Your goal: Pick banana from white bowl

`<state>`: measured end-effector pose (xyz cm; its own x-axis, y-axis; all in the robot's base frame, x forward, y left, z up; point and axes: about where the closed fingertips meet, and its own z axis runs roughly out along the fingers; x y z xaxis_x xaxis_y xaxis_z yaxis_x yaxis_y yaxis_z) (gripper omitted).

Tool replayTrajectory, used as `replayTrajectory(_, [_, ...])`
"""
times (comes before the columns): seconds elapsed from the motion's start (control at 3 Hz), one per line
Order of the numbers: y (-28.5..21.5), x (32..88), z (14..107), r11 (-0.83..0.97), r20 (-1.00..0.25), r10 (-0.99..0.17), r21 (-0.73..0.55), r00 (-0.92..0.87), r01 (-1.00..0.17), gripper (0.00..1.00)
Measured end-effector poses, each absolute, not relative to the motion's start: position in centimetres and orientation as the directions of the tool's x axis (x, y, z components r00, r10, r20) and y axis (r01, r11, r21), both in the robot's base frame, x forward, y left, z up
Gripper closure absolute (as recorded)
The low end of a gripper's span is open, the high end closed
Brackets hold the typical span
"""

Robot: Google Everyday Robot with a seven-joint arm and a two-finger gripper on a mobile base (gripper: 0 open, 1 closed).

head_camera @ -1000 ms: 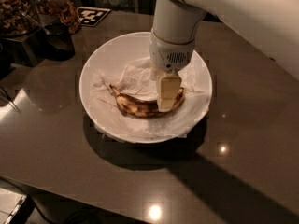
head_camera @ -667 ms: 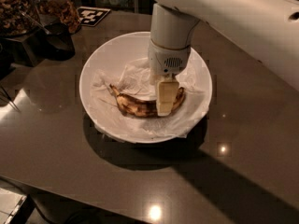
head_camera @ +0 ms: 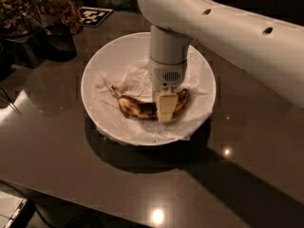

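On my feed the white bowl [head_camera: 95, 65] sits on the dark tabletop [head_camera: 142, 184], closer to the far edge than to the near one and about midway between the left and right sides. Crumpled paper towel [head_camera: 128, 77] lines it. The banana [head_camera: 137, 109] lies on that paper in the half of the bowl facing the near edge. It is brown and heavily spotted, its thin stem points toward the far-left corner, and its other end curves up on the right.

The white arm [head_camera: 228, 37] comes in from the right edge and drops straight down into the bowl. The gripper [head_camera: 165, 110] is low inside the bowl, right at the banana, and its cream-coloured tip covers the fruit just right of its middle. From this angle I cannot tell whether the claw is spread or pinching the banana. The fruit looks to be lying on the paper.

Toward the far-left corner I see a small dark cup [head_camera: 59, 42], jars of nuts [head_camera: 14, 8] and a black-and-white marker tag [head_camera: 95, 16], all well apart from the bowl.
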<state>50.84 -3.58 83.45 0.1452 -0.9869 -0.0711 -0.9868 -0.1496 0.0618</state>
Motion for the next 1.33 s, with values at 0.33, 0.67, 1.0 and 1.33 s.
replayTrajectory(0.33, [-3.57, 50.84, 83.44, -0.150, -0.071, -0.987, 0.062, 0.145, -0.987, 0.64])
replayTrajectory(0.67, [-3.57, 50.84, 83.44, -0.150, -0.071, -0.987, 0.062, 0.145, -0.987, 0.89])
replayTrajectory(1.0, [-3.57, 50.84, 83.44, -0.150, -0.071, -0.987, 0.062, 0.145, -0.987, 1.00])
replayTrajectory(1.33, [-3.40, 50.65, 84.30, -0.154, -0.094, -0.984, 0.035, 0.150, -0.987, 1.00])
